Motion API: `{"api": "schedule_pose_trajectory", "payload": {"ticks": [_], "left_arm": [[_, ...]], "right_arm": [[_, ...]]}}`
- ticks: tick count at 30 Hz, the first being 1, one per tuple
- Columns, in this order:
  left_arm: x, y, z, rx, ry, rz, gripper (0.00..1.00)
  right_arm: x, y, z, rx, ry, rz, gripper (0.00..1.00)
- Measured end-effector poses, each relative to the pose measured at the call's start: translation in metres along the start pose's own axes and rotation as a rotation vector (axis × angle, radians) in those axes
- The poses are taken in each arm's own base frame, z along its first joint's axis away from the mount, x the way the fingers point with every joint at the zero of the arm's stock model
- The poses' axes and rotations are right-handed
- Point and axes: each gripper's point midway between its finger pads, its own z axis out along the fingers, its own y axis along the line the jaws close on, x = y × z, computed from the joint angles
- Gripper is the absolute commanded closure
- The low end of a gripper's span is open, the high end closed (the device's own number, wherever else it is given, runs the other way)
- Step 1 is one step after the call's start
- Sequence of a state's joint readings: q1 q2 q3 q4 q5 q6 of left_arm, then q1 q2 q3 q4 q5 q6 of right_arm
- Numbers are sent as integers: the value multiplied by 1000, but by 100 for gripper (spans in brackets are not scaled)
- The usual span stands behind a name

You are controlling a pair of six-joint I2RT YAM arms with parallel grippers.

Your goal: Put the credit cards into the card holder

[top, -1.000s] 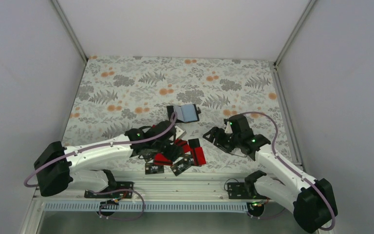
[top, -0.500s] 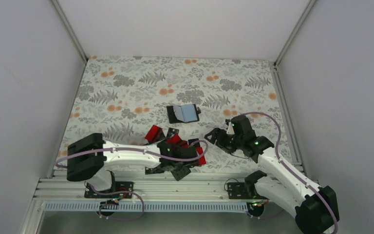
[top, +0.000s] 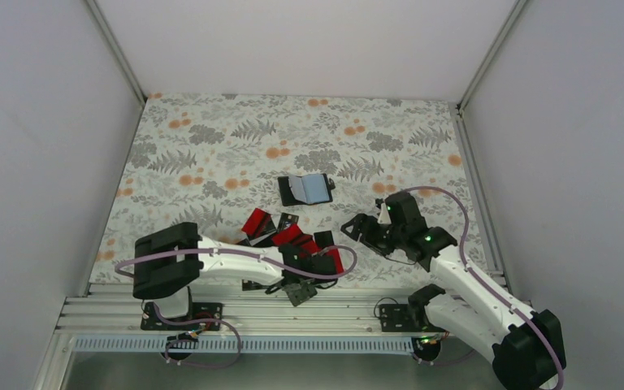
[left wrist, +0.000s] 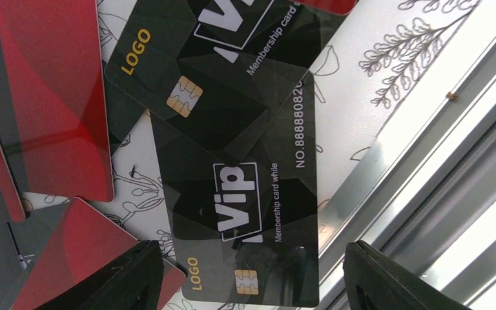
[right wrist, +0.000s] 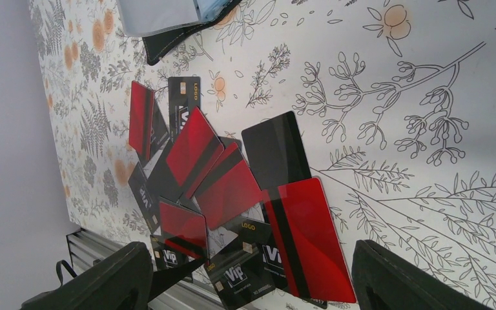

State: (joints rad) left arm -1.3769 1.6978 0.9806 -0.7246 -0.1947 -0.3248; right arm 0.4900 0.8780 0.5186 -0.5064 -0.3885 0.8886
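Note:
Several credit cards (top: 292, 240), bright red and black, lie in a loose overlapping pile near the table's front edge. The card holder (top: 309, 188) lies open behind them, blue-grey inside up; its corner shows in the right wrist view (right wrist: 168, 19). My left gripper (top: 302, 280) is open over a black VIP card (left wrist: 245, 219) that lies at the table's edge, one finger (left wrist: 129, 278) on each side, above it. My right gripper (top: 354, 230) is open and empty, hovering right of the pile (right wrist: 232, 187), its fingers (right wrist: 413, 278) off the cards.
The metal rail (left wrist: 426, 194) at the table's front edge runs right beside the black VIP card. The patterned cloth (top: 211, 146) covers the table. Grey walls stand on both sides and behind.
My left arm has swung from over the pile toward the front edge, uncovering the red cards. My right gripper has shifted slightly.

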Motion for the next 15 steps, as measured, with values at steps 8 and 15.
{"api": "schedule_pose_trajectory", "payload": {"ticks": [8, 15], "left_arm": [[-3, 1, 9, -57, 17, 25, 30], [0, 5, 17, -96, 33, 38, 33]], "right_arm": [[0, 0, 0, 0, 1, -1, 21], [1, 0, 0, 0, 3, -2, 21]]}}
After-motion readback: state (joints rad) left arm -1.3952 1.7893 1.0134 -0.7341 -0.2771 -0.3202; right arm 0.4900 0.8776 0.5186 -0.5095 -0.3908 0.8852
